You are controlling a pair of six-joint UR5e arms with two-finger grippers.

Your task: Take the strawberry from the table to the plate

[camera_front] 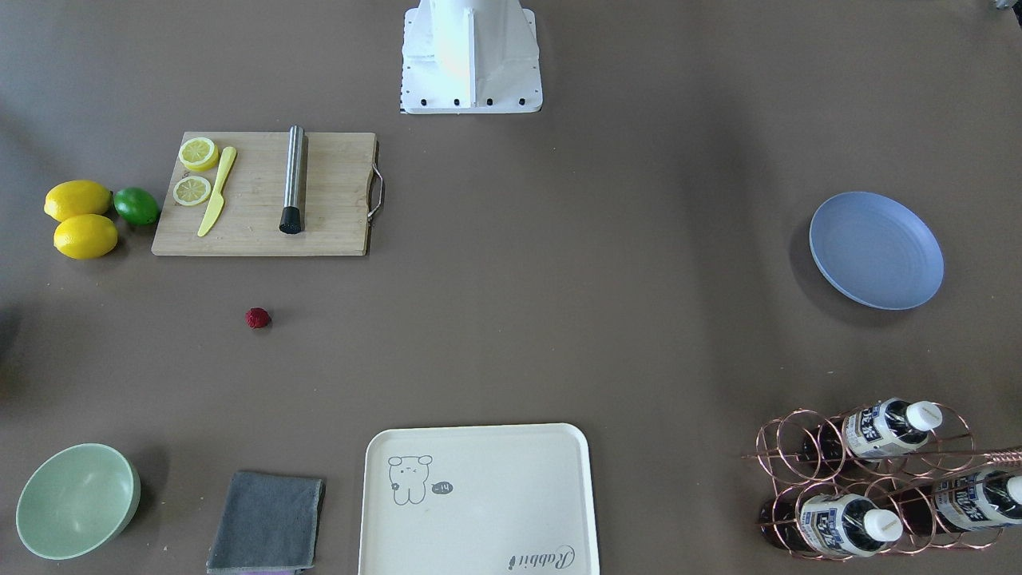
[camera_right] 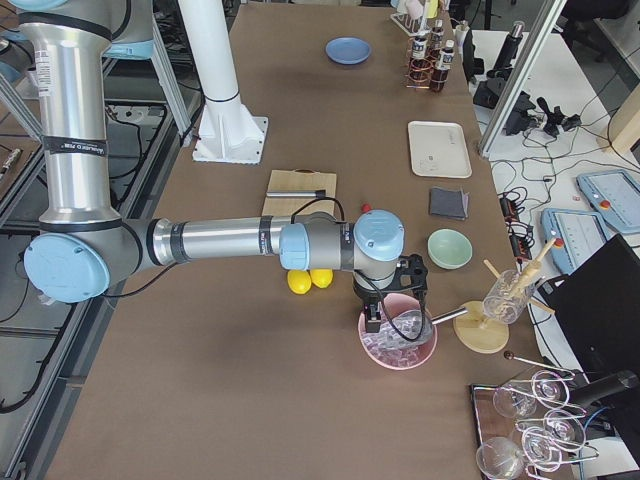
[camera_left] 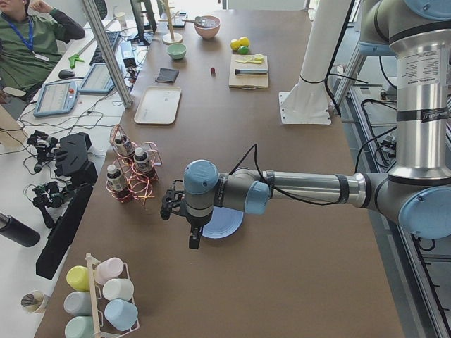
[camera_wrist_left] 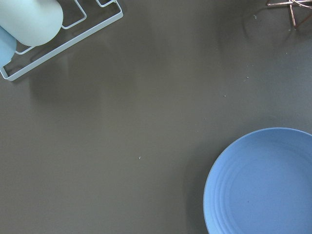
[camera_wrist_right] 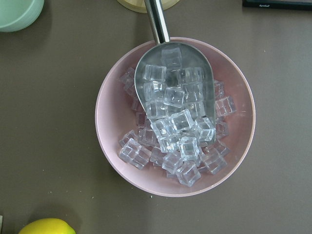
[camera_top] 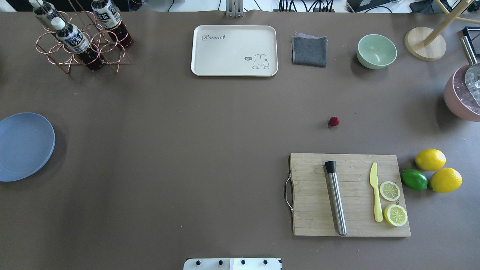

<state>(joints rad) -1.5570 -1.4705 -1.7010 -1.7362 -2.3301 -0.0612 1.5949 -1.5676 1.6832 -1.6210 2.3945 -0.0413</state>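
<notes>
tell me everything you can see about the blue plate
The round, shallow, matte periwinkle-blue plate looks like smooth plastic, with faint concentric rings inside a low raised rim. It lies flat, right way up and empty on the grey-brown table, on the robot's left side. Nothing touches it: the copper wire bottle rack is its nearest neighbour and stands apart, and the small dark red strawberry lies far across the table.

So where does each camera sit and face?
Front-facing: across table, facing robot's base.
Overhead: behind robot, downward; base edge.
Exterior left: table end; left arm by plate.
Exterior right: opposite end; right arm over ice bowl.
Left wrist: down onto plate; no body.
Right wrist: down onto ice bowl; no body.
First two share strawberry.
</notes>
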